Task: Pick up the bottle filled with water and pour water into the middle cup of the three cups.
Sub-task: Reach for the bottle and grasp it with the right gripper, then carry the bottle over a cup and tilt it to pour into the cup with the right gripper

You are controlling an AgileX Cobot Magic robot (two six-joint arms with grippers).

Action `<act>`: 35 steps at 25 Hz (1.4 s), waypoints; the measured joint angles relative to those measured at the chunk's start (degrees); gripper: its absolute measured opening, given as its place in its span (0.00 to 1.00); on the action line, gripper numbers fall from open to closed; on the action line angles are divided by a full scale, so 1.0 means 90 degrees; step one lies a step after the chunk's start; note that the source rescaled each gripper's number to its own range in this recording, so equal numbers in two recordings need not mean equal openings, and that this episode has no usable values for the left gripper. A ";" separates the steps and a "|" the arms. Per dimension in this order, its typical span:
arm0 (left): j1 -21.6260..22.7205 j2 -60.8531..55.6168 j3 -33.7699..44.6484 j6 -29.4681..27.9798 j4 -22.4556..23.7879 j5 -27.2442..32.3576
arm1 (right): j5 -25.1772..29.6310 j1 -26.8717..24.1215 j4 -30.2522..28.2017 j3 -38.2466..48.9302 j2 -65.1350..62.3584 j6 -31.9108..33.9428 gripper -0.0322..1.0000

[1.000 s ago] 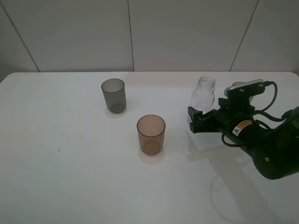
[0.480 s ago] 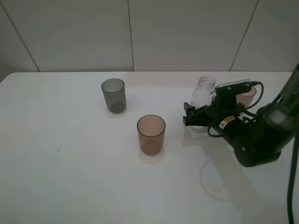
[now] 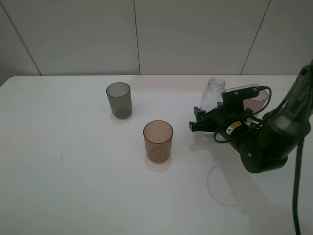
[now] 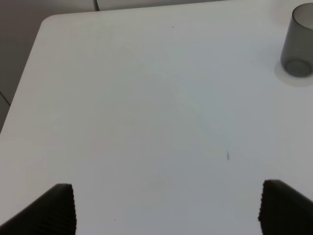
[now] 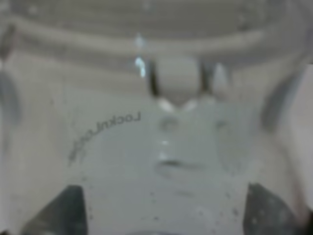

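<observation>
Grasp step: your right claw [image 3: 196, 120] straddles the bottle [image 3: 211, 98], jaws closing. Squeeze, lift, then carry to the amber cup [image 3: 158, 141].

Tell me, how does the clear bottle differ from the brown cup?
The bottle is colourless, while the brown cup is tinted amber. The bottle narrows to a wide threaded neck, but the brown cup is straight-sided. The right gripper has a finger on either side of the bottle, whereas the brown cup stands free with no gripper at it. Both are see-through, upright and open at the top.
</observation>
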 joint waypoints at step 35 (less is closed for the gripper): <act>0.0000 0.0000 0.0000 0.0000 0.0000 0.0000 | 0.4318 0.0000 0.0021 0.0723 -0.4246 -0.0721 0.04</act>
